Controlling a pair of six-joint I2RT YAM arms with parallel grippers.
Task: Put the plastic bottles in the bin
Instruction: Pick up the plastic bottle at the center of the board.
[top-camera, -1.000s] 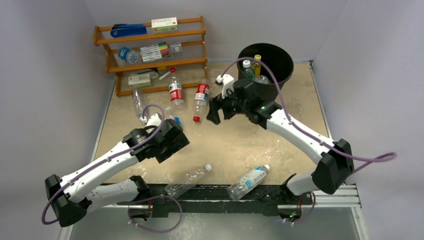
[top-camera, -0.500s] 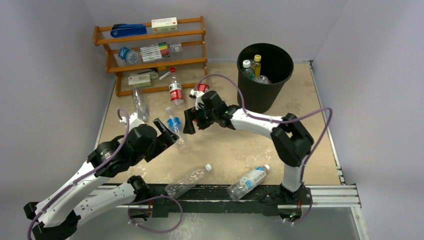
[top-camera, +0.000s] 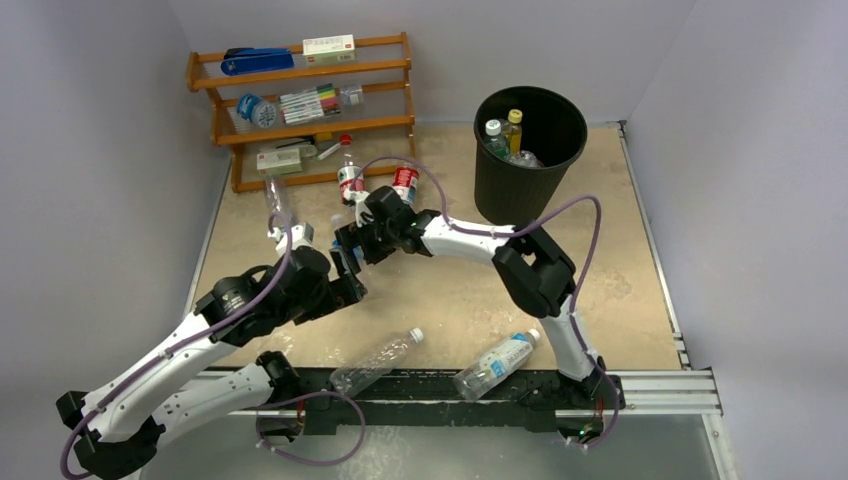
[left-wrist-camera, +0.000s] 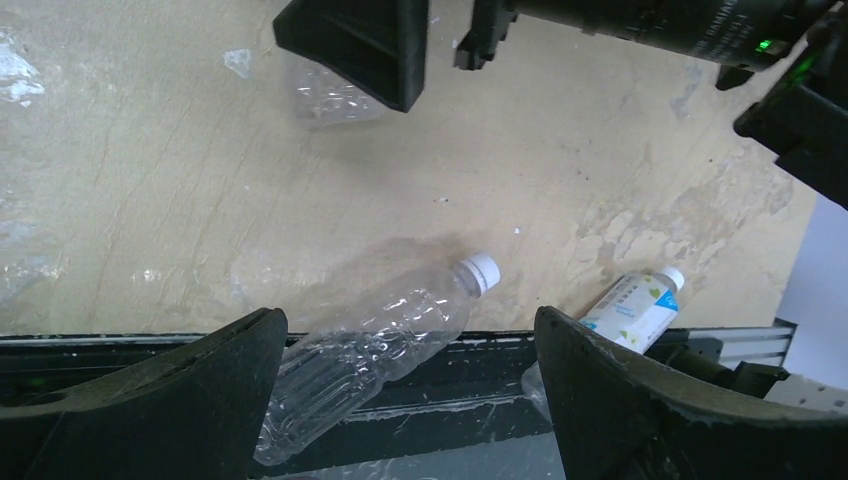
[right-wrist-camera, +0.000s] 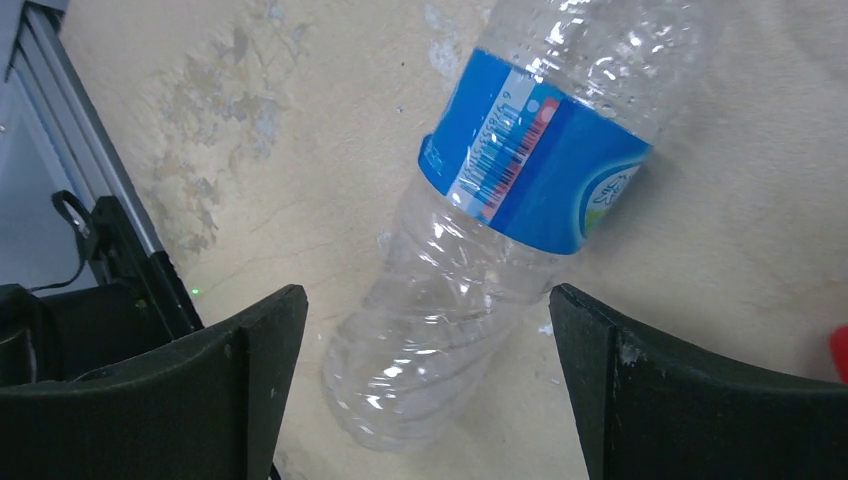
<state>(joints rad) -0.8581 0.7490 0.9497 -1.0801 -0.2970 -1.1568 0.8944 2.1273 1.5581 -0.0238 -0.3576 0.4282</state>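
Note:
A clear bottle with a blue label (right-wrist-camera: 500, 210) lies on the table. My right gripper (right-wrist-camera: 425, 390) is open above it, one finger on each side of its base, not touching. In the top view the right gripper (top-camera: 350, 246) covers most of that bottle. My left gripper (top-camera: 340, 286) is open and empty just in front of it. In the left wrist view, past the open left gripper (left-wrist-camera: 408, 330), lie a clear bottle (left-wrist-camera: 380, 345) and a white-labelled bottle (left-wrist-camera: 630, 305) at the near edge. The black bin (top-camera: 520, 195) at the back right holds several bottles (top-camera: 513, 130).
Two red-labelled bottles (top-camera: 349, 178) (top-camera: 404, 180) and a clear one (top-camera: 278, 200) lie in front of the wooden shelf rack (top-camera: 300, 100), which holds a blue stapler and pens. A black rail (top-camera: 450, 385) runs along the near edge. The right gripper's fingers (left-wrist-camera: 350, 45) show in the left wrist view.
My right arm has swung left from beside the bin to above the blue-labelled bottle. My left arm has pulled its gripper back slightly, staying open.

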